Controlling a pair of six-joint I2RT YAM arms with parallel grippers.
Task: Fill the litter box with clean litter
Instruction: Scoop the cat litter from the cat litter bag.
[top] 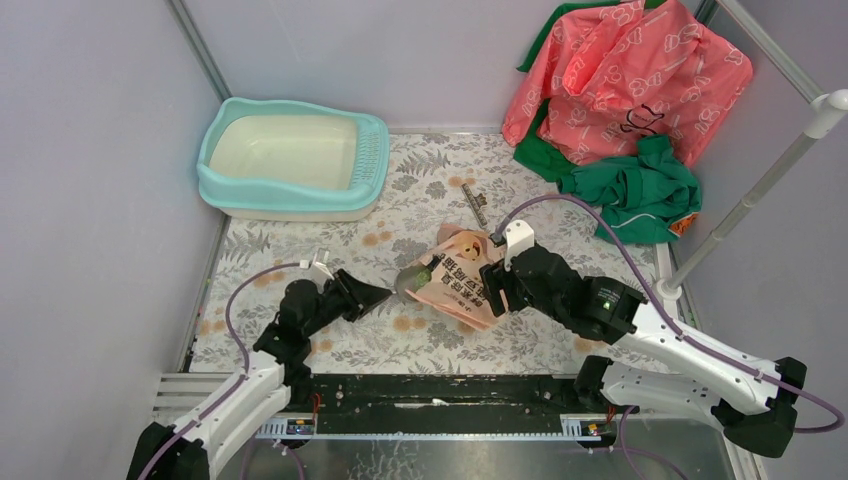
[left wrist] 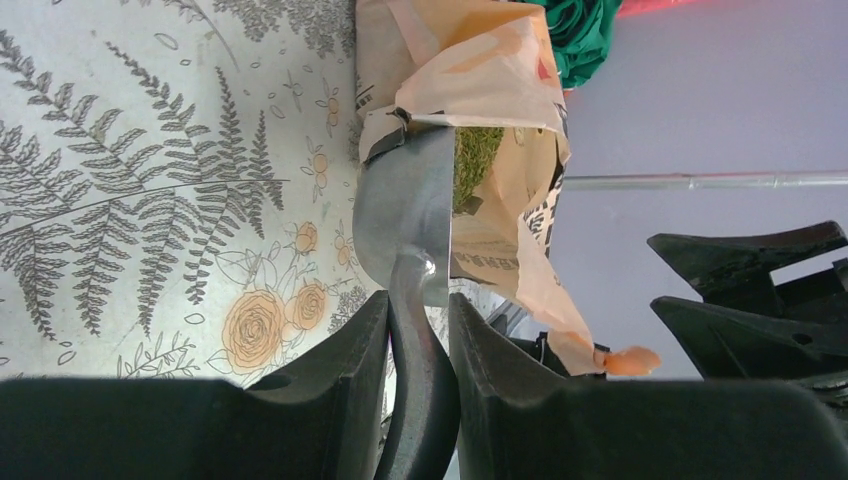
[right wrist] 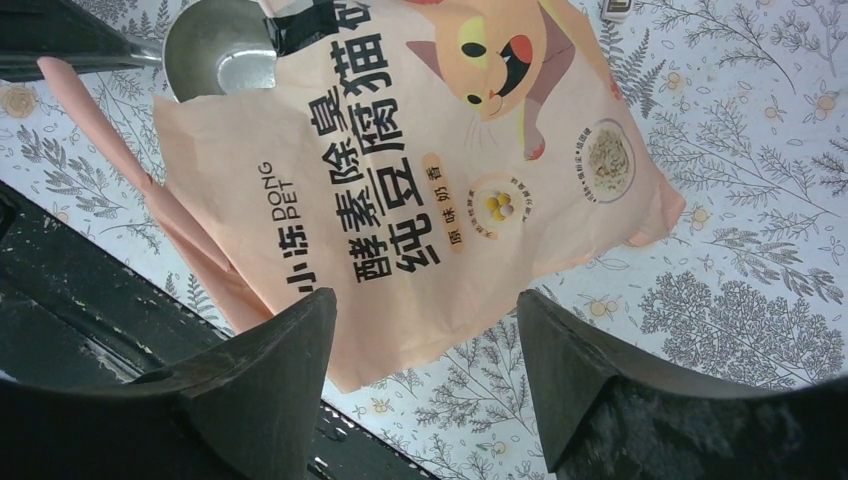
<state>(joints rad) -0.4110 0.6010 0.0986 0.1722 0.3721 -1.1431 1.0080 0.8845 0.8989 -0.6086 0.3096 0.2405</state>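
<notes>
one turquoise, cream-lined litter box [top: 368, 155], greenish litter [left wrist: 475, 160] seemingly inside bag [left wrist: 480, 70], left gripper [left wrist: 418, 305] clamping scoop [left wrist: 400, 210], right gripper [right wrist: 425, 300] wide

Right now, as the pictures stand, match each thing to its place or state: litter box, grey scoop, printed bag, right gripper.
1 litter box
2 grey scoop
3 printed bag
4 right gripper

A open, gripping nothing
B far-left corner, pan bare
C clamped in the left gripper
D lying on the floral mat

Pairs: 1-B, 2-C, 3-D, 4-A
</notes>
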